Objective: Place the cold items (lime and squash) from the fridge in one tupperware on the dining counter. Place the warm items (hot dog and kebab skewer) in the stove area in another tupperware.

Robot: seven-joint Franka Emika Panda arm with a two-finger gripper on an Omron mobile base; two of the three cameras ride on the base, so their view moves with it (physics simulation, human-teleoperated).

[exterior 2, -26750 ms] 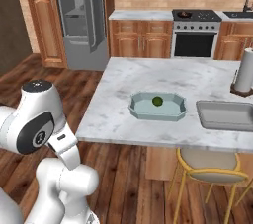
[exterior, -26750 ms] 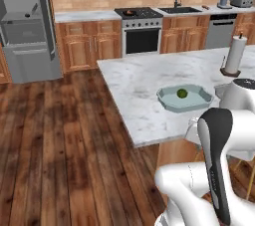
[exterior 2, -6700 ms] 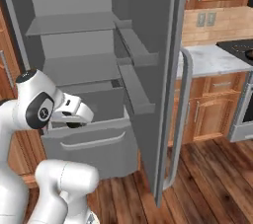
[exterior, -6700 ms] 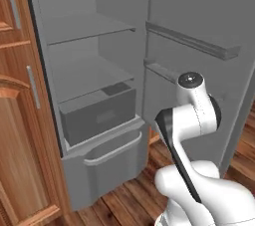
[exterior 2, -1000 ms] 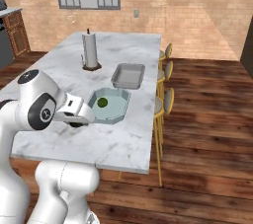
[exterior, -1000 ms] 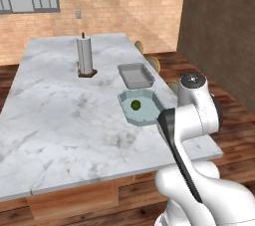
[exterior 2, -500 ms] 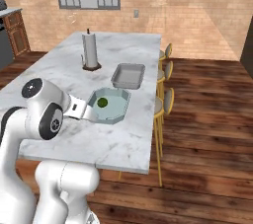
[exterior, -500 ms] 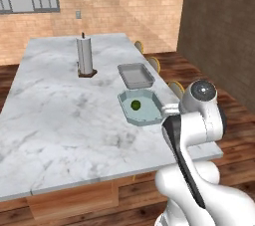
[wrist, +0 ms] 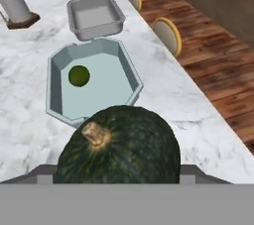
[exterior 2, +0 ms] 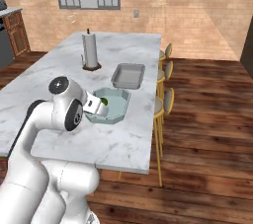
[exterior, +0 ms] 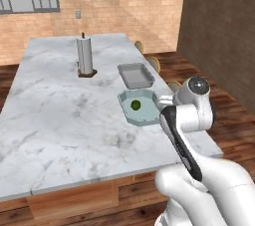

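Since a second ago the arm has swung its wrist toward the tubs. The gripper (wrist: 119,182) clasps a dark-green, ribbed squash (wrist: 119,145) just short of the octagonal pale tub (wrist: 126,70) holding the round lime (wrist: 79,76); a grey rectangular tub (wrist: 94,16) sits beyond on veined marble (wrist: 30,120).

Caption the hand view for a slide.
Squash held in the jaws above the counter, just short of the tupperware that holds the lime.
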